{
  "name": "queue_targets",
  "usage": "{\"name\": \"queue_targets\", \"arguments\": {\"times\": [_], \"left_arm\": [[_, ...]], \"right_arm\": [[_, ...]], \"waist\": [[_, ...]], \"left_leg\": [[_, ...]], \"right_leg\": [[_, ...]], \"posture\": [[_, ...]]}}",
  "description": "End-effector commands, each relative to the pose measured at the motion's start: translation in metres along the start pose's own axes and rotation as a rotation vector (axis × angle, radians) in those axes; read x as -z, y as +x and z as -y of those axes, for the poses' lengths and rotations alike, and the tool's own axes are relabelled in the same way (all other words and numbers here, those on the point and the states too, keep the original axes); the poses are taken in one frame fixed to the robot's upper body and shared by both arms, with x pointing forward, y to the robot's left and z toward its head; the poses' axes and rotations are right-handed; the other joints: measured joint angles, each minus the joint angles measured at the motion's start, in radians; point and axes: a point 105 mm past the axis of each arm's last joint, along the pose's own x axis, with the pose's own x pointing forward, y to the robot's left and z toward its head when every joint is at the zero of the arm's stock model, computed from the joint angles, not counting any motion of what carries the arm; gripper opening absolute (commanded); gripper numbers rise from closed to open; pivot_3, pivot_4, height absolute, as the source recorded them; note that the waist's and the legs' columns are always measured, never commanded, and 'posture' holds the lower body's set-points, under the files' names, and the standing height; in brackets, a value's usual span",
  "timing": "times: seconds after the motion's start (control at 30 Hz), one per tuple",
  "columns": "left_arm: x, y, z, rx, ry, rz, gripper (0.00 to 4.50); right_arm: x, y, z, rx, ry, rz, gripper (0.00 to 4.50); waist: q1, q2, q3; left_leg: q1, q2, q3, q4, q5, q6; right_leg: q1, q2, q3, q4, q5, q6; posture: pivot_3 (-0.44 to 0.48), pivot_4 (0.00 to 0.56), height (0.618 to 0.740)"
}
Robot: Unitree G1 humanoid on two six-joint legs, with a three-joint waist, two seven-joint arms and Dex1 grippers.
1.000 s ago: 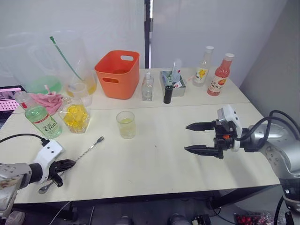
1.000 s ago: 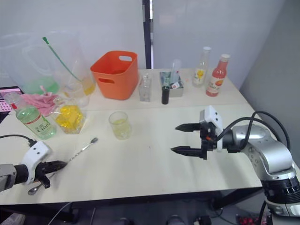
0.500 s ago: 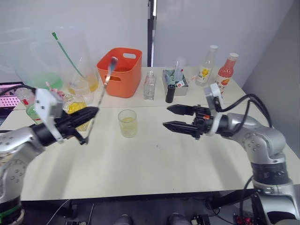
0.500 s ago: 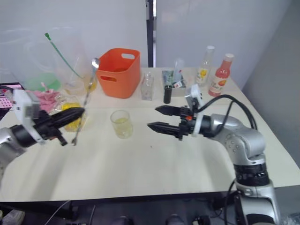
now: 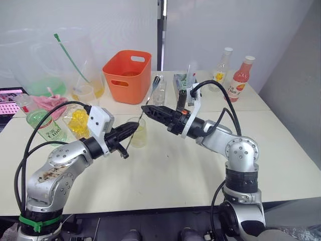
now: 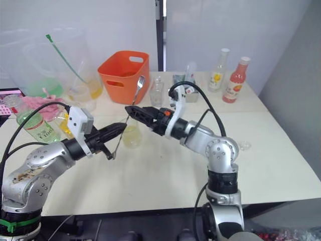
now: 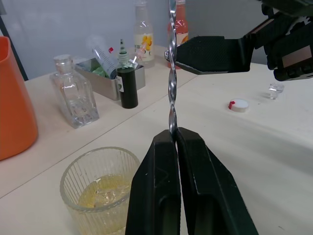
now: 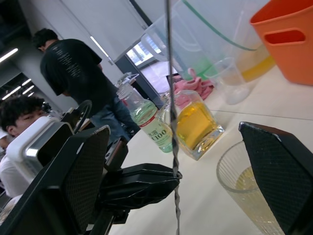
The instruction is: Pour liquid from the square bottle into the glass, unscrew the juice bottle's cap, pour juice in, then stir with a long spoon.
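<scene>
The left claw (image 7: 172,139) pinches the long twisted silver bar spoon (image 7: 171,73) upright beside the small ribbed clear glass (image 7: 100,188), while the open right claw (image 5: 150,111) straddles its stem; a mistimed handover could drop it.

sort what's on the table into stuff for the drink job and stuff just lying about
For the job:
glass
spoon, held in left claw
square bottle
juice bottle
cap
right claw, open beside the spoon

Lying about:
orange bin
clear bottle
red bottle
yellow-label bottle
metal tray
pink cloth
</scene>
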Motion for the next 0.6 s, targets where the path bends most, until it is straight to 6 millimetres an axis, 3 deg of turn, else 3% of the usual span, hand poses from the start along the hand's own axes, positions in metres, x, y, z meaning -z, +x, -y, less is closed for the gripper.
{"name": "queue_targets", "arguments": {"times": [0.03,0.4,0.6], "left_arm": [[-0.013,0.004,0.000,-0.024,0.031,0.059,0.00],[-0.004,0.015,0.015,0.019,0.005,0.047,0.00],[-0.003,0.014,0.014,0.013,0.002,0.042,0.00]], "right_arm": [[-0.006,0.004,-0.009,-0.003,0.026,0.029,3.96],[-0.005,0.013,-0.009,0.034,0.028,0.058,0.19],[-0.009,0.012,-0.008,0.035,0.027,0.082,0.05]], "waist": [[0.000,0.000,0.000],[-0.002,0.000,0.000],[-0.002,0.000,0.000]], "left_leg": [[0.000,0.000,0.000,0.000,0.000,0.000],[0.000,0.000,0.000,0.000,0.000,0.000],[0.000,0.000,0.000,0.000,0.000,0.000]], "right_leg": [[0.000,0.000,0.000,0.000,0.000,0.000],[0.000,0.001,0.000,0.000,0.000,0.000],[0.000,0.001,0.000,0.000,0.000,0.000]], "posture": [[0.000,0.150,0.740],[0.000,0.150,0.740],[0.000,0.150,0.740]]}}
